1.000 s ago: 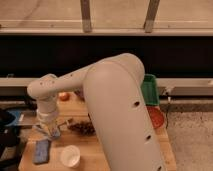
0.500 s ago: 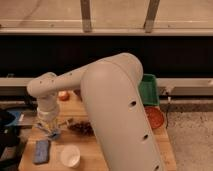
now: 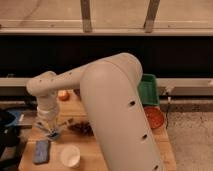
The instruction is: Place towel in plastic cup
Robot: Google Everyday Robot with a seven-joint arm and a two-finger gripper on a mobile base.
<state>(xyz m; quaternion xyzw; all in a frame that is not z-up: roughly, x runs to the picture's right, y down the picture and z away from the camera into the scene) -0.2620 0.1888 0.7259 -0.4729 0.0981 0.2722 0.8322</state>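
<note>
Camera view: white robot arm's hand low over wooden desk, left side; finger state cannot tell. Small light-blue plastic cup apparently just beneath hand. Grey-blue towel discernible. No writing legible.
</note>
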